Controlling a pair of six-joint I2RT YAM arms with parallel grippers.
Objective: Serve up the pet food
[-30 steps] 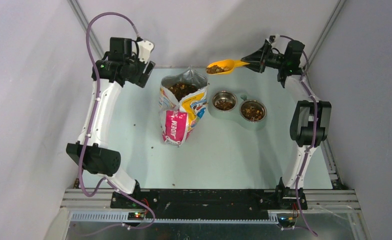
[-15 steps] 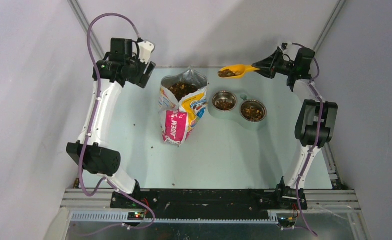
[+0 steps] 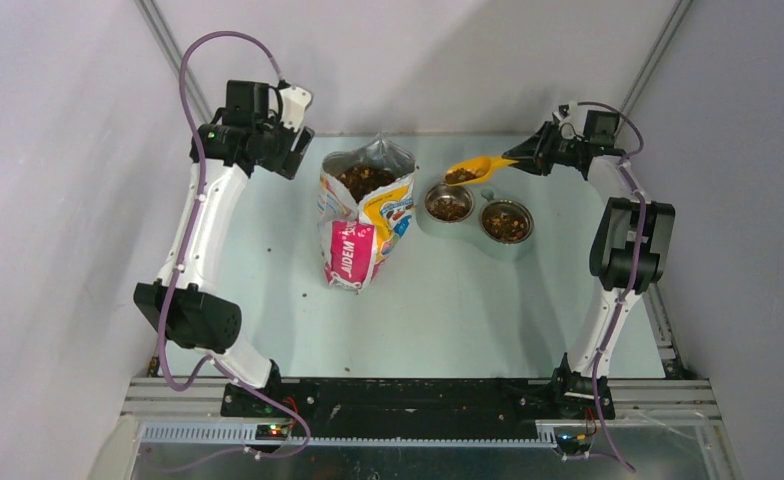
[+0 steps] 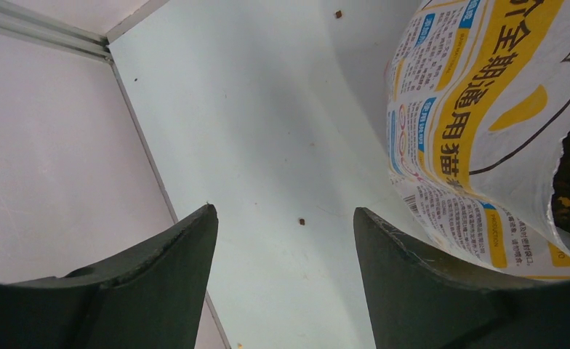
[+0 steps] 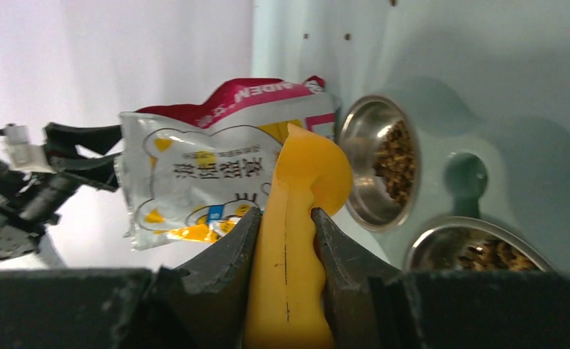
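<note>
The right gripper [image 3: 524,160] is clamped on the handle of the scoop [image 3: 471,169]. The scoop's long axis runs left-right, with the cup end pointing left over the far rim of the left bowl [image 3: 449,207]. The pet food [image 3: 458,177] lies in the scoop, the left bowl, the right bowl [image 3: 506,221] and the bag [image 3: 363,215]. The left gripper [image 4: 283,212] has its fingers apart beside the bag.
</note>
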